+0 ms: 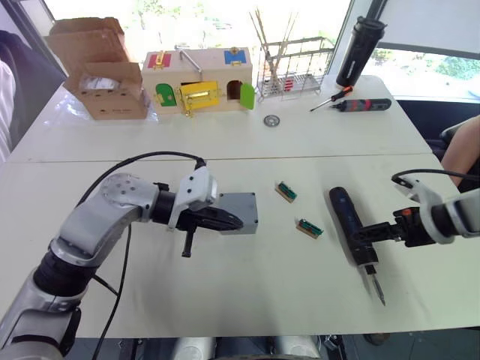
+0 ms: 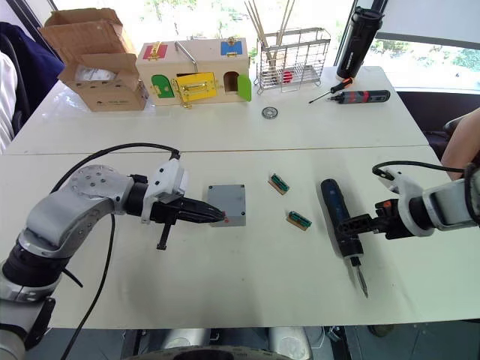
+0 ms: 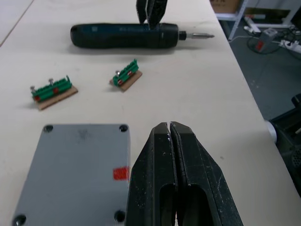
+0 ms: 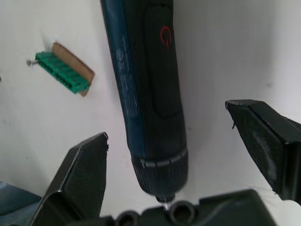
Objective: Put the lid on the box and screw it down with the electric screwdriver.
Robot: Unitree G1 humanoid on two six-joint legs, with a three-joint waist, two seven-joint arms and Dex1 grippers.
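The grey box [image 2: 227, 204] sits mid-table with the flat lid [image 3: 75, 174] covering its top; corner screw holes show, and a red mark [image 3: 120, 173] sits by the near edge. My left gripper [image 3: 169, 126] is shut with nothing in it, its tips at the box's edge beside the red mark. To the right lies the dark blue electric screwdriver [image 1: 349, 219], bit pointing toward the table's front edge. My right gripper [image 4: 181, 141] is open and straddles the screwdriver's bit end, one finger on each side, not closed on it.
Two green terminal blocks [image 1: 285, 191] [image 1: 308, 228] lie between box and screwdriver. At the back stand a cardboard carton [image 1: 105, 75], a colourful wooden latch box [image 1: 199, 82], a wire rack [image 1: 292, 71], a black cylinder [image 1: 360, 49] and a black-and-red tool [image 1: 364, 105]. A person's arm [image 1: 461, 154] is at the right edge.
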